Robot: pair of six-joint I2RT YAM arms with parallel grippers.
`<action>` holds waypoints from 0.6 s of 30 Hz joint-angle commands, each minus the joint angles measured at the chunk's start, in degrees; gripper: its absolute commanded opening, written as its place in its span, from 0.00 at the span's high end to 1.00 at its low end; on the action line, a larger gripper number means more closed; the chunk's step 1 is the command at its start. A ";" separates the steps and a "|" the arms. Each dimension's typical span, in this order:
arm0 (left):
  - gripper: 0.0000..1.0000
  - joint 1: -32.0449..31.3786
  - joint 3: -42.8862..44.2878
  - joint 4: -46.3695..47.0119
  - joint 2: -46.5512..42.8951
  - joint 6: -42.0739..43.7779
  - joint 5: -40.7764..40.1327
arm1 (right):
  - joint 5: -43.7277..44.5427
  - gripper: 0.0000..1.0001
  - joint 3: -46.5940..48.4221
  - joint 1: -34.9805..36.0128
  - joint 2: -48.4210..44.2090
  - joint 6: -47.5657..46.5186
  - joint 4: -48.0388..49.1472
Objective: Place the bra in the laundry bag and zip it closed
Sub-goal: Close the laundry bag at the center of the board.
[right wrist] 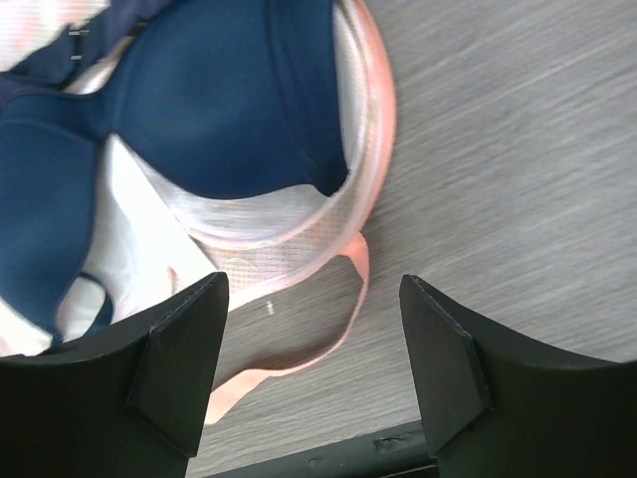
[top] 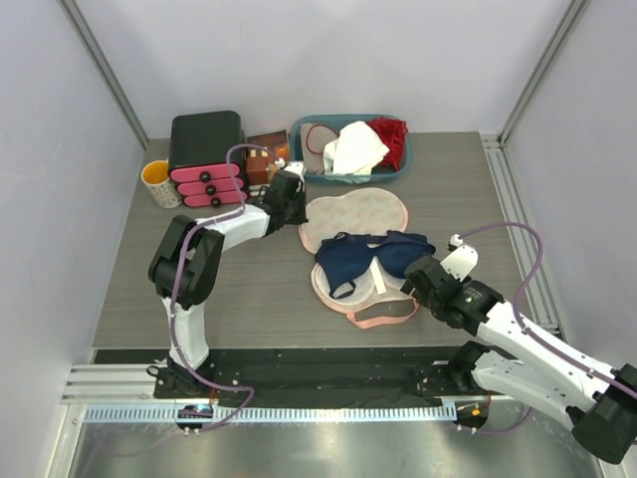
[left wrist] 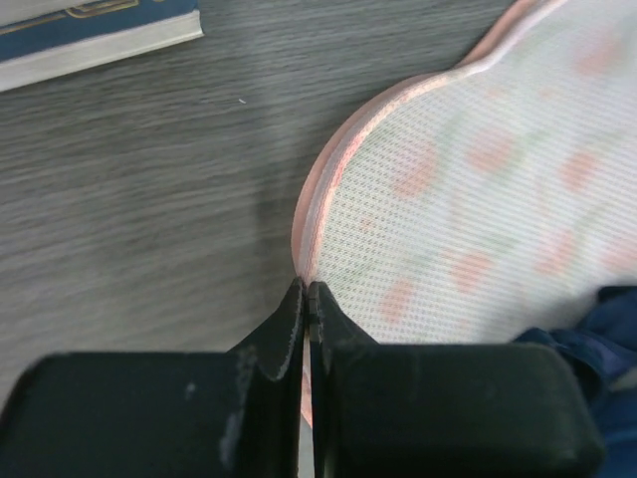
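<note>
The laundry bag lies open in the middle of the table, its floral mesh lid folded back toward the far side. The navy bra rests across the bag's lower half. My left gripper is at the lid's left edge, shut on the bag's pink rim, which shows between the pressed jaws. My right gripper stands open at the bag's near right end, above a pink strap loop and bare table. The bra's cup sits inside the pink rim.
A teal basket with a white cloth and red garment stands at the back. At the back left are a black box, pink pieces, a cup and a brown box. A book edge lies nearby.
</note>
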 commanded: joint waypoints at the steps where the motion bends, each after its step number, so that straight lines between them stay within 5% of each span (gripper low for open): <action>1: 1.00 -1.76 -3.57 3.54 -9.85 0.44 -2.84 | 4.07 0.25 1.95 -0.73 2.40 3.41 -3.12; 5: 1.00 -3.17 -6.82 3.98 -14.69 0.27 -4.24 | 2.50 0.26 2.39 -4.94 5.92 2.97 -2.34; 9: 1.00 -5.01 -11.12 5.56 -19.17 -0.26 -4.16 | -7.23 0.25 1.68 -16.07 6.10 -3.43 5.82; 18: 1.00 -9.76 -17.02 6.09 -28.05 -1.58 -5.12 | -22.36 0.27 3.44 -28.33 7.33 -15.75 14.79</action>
